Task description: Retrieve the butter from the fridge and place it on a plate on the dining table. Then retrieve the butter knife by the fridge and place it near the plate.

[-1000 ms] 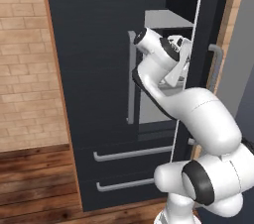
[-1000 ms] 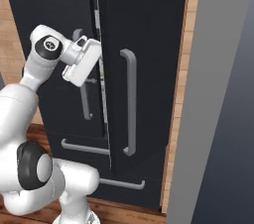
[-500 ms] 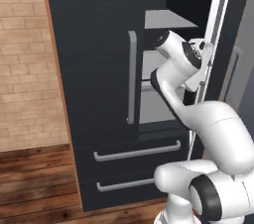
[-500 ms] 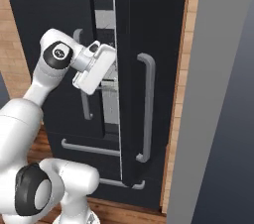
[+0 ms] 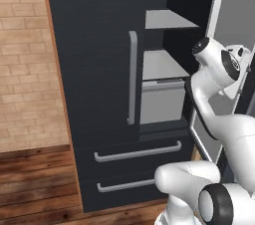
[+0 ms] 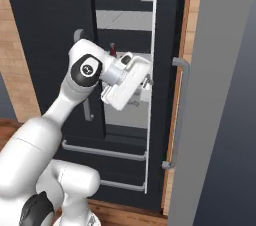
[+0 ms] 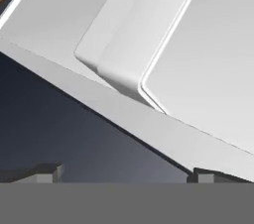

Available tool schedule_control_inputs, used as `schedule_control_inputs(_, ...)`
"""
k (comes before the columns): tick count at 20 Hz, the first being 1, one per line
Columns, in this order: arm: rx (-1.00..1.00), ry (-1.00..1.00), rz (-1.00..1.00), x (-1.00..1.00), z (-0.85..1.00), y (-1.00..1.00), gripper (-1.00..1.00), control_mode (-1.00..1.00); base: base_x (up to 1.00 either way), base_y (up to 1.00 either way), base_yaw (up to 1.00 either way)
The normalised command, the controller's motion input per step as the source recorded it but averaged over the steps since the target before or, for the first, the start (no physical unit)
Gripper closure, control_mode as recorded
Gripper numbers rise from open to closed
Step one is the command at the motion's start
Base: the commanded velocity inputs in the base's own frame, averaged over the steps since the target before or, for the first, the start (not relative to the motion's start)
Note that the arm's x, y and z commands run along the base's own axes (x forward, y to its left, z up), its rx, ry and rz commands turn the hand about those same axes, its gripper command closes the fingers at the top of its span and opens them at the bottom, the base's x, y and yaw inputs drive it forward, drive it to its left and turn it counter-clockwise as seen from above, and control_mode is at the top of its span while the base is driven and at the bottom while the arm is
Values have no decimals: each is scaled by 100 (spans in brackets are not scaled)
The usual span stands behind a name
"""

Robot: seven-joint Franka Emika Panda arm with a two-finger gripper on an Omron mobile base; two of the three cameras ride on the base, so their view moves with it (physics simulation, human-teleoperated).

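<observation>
At the fridge [image 5: 99, 69], the right-hand door [image 6: 167, 95] stands swung open, its white inner lining facing the cavity, while the left door with its long grey bar handle [image 5: 132, 77] is shut. No brand, label or writing can be read on the fridge or on anything inside it. Inside the fridge, grey shelves [image 5: 164, 64] sit one above the other over a pale drawer front [image 5: 162, 102]; below the doors run two lower drawers with grey handles [image 5: 137, 153]. In the right base view a small red bottle [image 6: 112, 49] stands on a shelf inside the fridge, just above the robot's wrist. The butter cannot be made out in any picture, so its place relative to the jaws cannot be told. The gripper [image 7: 124, 176] sits at the fridge's opening, close against the edge of the open door; in the hand view its two dark finger tips [image 7: 47, 172] stand far apart, jaws wide, with nothing between them, facing the door's white lining and moulded bin [image 7: 129, 44]. Beside the fridge's left door rises a brick wall [image 5: 25, 59] above a wood floor [image 5: 35, 179].
</observation>
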Motion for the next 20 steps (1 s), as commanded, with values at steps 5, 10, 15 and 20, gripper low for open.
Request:
schedule_control_inputs(5, 0, 1, 0, -20, 8, -28, -100, -100, 0, 0, 0)
schedule_control_inputs(10, 9, 1, -2, -7, 10, 20, -100, -100, 0, 0, 0)
schedule_control_inputs(15, 11, -4, -6, 2, 11, 100, -100, -100, 0, 0, 0)
schedule_control_inputs(20, 14, -12, 0, 26, 0, 100, -100, -100, 0, 0, 0)
